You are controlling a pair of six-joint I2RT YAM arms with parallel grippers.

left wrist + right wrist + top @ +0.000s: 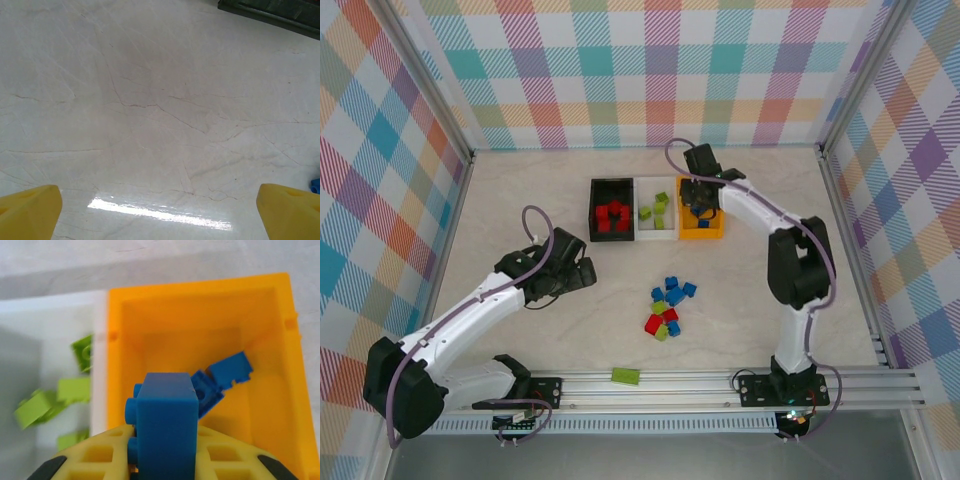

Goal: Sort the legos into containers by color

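I see the right gripper point(701, 203) hanging directly above the orange bin point(701, 234), which is the right-hand end of three joined containers. Its yellow fingers point(100, 457) are clenched on one blue brick point(165, 425). The brick is held upright, with its studs on the side facing the white bin point(50, 302) next door.

Two more blue bricks point(227, 370) lie on the floor of the orange bin. Green bricks point(75, 389) lie in the white bin beside it. Red bricks point(613, 218) fill the black bin point(612, 183), two places to the left of the orange bin.

The left gripper point(582, 272) sits well to the left of the orange bin and nearer the arm bases. Its jaws are spread wide over bare table point(150, 100) and hold nothing.

A loose pile point(668, 308) of blue, red and green bricks waits on the near side of the orange bin, well apart from it. A lone green brick point(625, 376) rests nearer still, on the rail by the bases.

I judge the step in hand to be the drop. From the wrist camera, the held brick sits over the half of the orange bin closest to the white bin's wall. I would therefore shift it slightly away from that wall and toward the orange bin's centre. Next I would lower it inside the rim before letting go, so it cannot bounce off the bricks below and hop out. Last, I would open fully, check the brick has not clung to a finger, and rise straight up.
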